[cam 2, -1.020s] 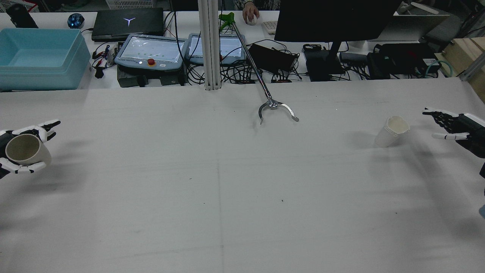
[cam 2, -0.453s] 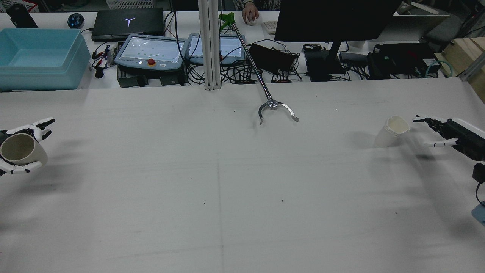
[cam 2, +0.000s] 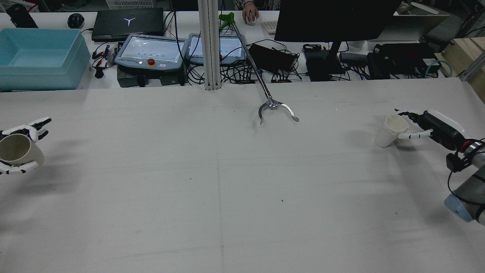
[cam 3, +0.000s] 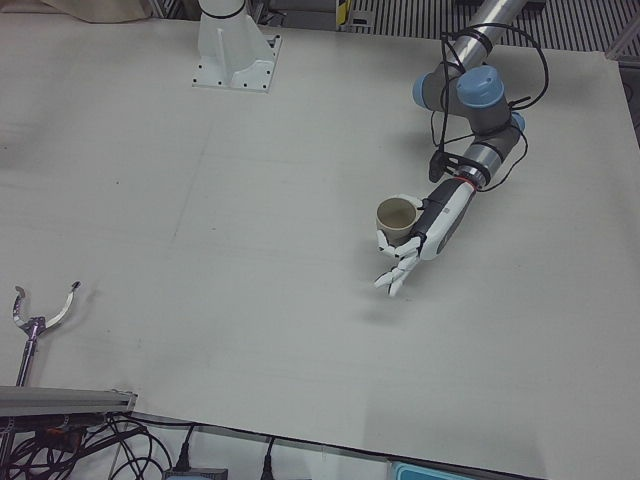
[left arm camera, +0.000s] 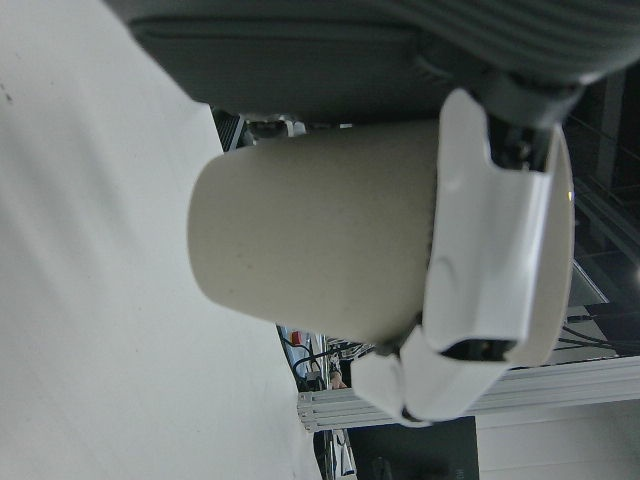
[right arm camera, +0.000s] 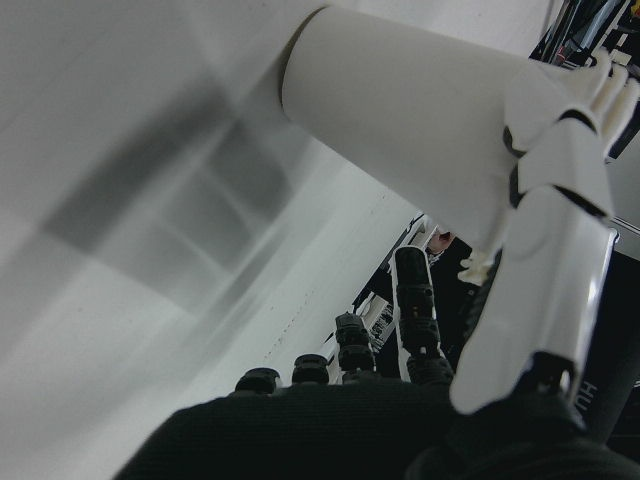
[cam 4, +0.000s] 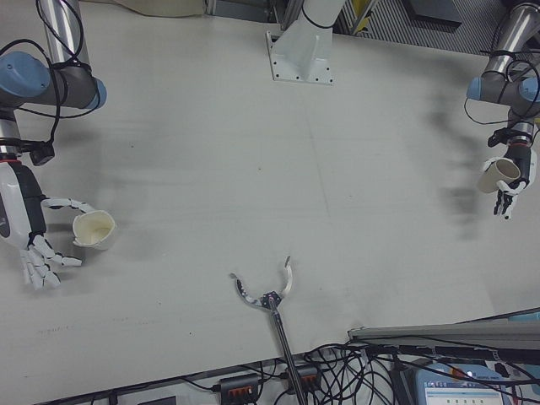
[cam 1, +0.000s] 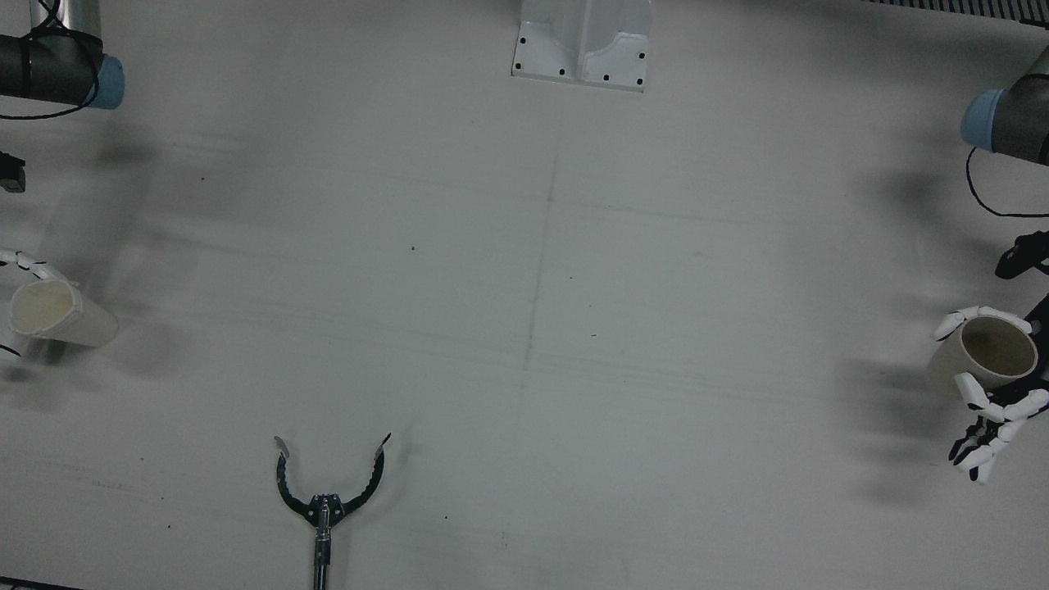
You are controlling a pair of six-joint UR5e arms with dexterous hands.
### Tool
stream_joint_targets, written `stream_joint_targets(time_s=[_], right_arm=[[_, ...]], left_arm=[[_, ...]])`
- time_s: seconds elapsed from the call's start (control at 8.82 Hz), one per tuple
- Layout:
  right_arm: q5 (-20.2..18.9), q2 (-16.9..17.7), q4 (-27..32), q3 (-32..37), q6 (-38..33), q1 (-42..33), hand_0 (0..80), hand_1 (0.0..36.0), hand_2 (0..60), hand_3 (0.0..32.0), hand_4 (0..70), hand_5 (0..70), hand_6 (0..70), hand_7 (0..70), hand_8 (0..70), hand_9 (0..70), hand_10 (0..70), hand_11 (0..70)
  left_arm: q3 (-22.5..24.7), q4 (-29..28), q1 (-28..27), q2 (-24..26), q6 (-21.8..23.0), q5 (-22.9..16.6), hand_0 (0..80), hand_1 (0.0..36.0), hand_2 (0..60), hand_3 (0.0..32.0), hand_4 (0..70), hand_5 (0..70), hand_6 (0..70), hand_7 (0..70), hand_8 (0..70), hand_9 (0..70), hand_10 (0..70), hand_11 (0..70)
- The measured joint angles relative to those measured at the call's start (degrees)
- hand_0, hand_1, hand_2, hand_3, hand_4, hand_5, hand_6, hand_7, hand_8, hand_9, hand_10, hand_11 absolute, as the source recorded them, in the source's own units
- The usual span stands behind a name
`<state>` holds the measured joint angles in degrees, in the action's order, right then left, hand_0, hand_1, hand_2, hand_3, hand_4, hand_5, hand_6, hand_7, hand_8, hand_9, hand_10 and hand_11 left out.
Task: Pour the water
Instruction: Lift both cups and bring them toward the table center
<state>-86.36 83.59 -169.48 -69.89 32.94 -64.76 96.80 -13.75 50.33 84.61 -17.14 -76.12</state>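
Observation:
My left hand [cam 3: 430, 226] is shut on a beige cup [cam 3: 396, 214], held above the table at its left side with the mouth facing up; the left hand view shows fingers wrapped over the cup [left arm camera: 310, 250]. A white paper cup [cam 2: 391, 131] stands on the table on the right side. My right hand [cam 2: 430, 124] is open right beside it, with spread fingers reaching along both sides of its rim. The right-front view shows the same hand [cam 4: 29, 226] flanking the white cup [cam 4: 93, 229]. In the right hand view one finger lies close against the cup wall.
A metal reacher tool with open claws [cam 2: 277, 107] lies at the table's far middle edge. Beyond that edge are a blue bin [cam 2: 38, 57], teach pendants, cables, a monitor and a person's hand on a mouse [cam 2: 250, 15]. A white mounting plate [cam 1: 582, 49] sits between the arms.
My right hand has moved left up to the white cup, its fingers now on either side of it. My left hand has drifted slightly left with the beige cup.

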Motion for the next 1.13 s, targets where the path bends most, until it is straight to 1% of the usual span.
stream_joint_targets(time_s=[0.11, 0.23, 0.34, 0.45, 0.57, 0.68, 0.79, 0.91, 1.02, 1.13], right_arm=[[1.78, -0.37, -0.19, -0.01, 0.06, 2.4, 52.1, 22.4, 20.9, 0.0, 10.3, 25.7, 8.2, 14.6, 2.0, 5.5, 0.0, 0.2], [3.41, -0.95, -0.27, -0.15, 0.09, 4.73, 55.3, 25.5, 23.5, 0.0, 11.1, 30.1, 10.4, 19.7, 4.3, 8.9, 1.8, 5.1], [4.94, -1.58, -0.31, -0.61, 0.05, 6.63, 64.7, 30.7, 26.9, 0.0, 23.8, 40.1, 17.6, 30.1, 10.0, 16.6, 7.1, 13.0], [6.42, -1.85, -0.69, -2.03, 0.05, 7.8, 80.0, 35.9, 40.7, 0.0, 40.8, 66.6, 40.1, 57.1, 28.0, 40.1, 22.7, 35.9], [7.59, -1.85, -2.77, -4.19, 0.07, 8.48, 80.0, 36.0, 57.5, 0.0, 42.9, 70.0, 58.1, 70.0, 48.1, 65.5, 47.3, 69.8], [8.29, -1.79, -5.91, -6.32, 0.05, 8.8, 80.0, 36.0, 60.0, 0.0, 42.5, 70.0, 64.7, 70.0, 56.6, 70.0, 57.3, 70.0], [8.66, -1.61, -8.56, -8.27, -0.07, 8.79, 80.0, 36.0, 60.0, 0.0, 43.5, 70.0, 66.0, 70.0, 57.3, 70.0, 57.5, 70.0], [8.82, -1.0, -9.91, -10.29, -0.35, 8.55, 80.0, 36.0, 60.0, 0.0, 46.5, 70.0, 67.1, 70.0, 56.7, 70.0, 55.7, 70.0], [8.83, 0.11, -10.69, -12.79, -1.26, 7.78, 80.0, 36.0, 60.0, 0.0, 51.4, 70.0, 68.0, 70.0, 55.6, 70.0, 53.0, 70.0], [8.64, 1.24, -11.1, -15.0, -3.54, 6.21, 80.0, 36.0, 60.0, 0.0, 52.5, 70.0, 67.7, 70.0, 54.9, 70.0, 51.7, 70.0]], left_arm=[[-0.09, -1.01, 0.02, -1.0, 0.0, 0.04, 68.8, 36.0, 60.0, 0.0, 60.9, 70.0, 6.1, 14.1, 1.0, 3.6, 4.3, 9.1], [-0.26, -2.2, 0.02, -2.19, 0.0, 0.04, 68.3, 36.0, 60.0, 0.0, 60.7, 70.0, 6.1, 14.1, 1.0, 3.6, 4.3, 9.0], [-0.45, -3.47, 0.03, -3.53, 0.0, 0.06, 68.6, 36.0, 60.0, 0.0, 60.9, 70.0, 6.1, 14.1, 1.0, 3.6, 4.2, 9.0], [-0.65, -4.59, 0.03, -4.62, 0.03, 0.07, 68.8, 36.0, 60.0, 0.0, 60.6, 70.0, 6.0, 13.9, 1.0, 3.5, 4.2, 8.9], [-0.88, -5.46, 0.04, -5.29, 0.06, 0.09, 69.2, 36.0, 60.0, 0.0, 60.1, 70.0, 6.0, 13.9, 1.0, 3.6, 4.3, 9.0], [-1.06, -6.06, 0.03, -5.75, 0.07, 0.09, 70.8, 36.0, 60.0, 0.0, 60.7, 70.0, 6.2, 14.2, 1.1, 3.7, 4.3, 9.1], [-0.96, -6.35, 0.03, -6.06, 0.05, 0.07, 75.3, 36.0, 60.0, 0.0, 63.7, 70.0, 7.2, 15.0, 1.3, 3.8, 4.3, 9.2], [-0.53, -6.0, -0.02, -5.95, -0.06, 0.01, 78.8, 36.0, 60.0, 0.0, 65.1, 70.0, 8.1, 15.8, 1.6, 4.0, 4.5, 9.6], [0.8, -4.57, -0.17, -5.59, -0.35, -0.07, 80.0, 36.0, 60.0, 0.0, 66.4, 70.0, 8.7, 16.4, 2.0, 4.5, 4.8, 10.0], [3.05, -1.03, -0.31, -3.89, -0.63, -0.25, 79.7, 36.0, 60.0, 0.0, 67.6, 70.0, 9.1, 16.6, 2.0, 4.4, 4.7, 9.8]])
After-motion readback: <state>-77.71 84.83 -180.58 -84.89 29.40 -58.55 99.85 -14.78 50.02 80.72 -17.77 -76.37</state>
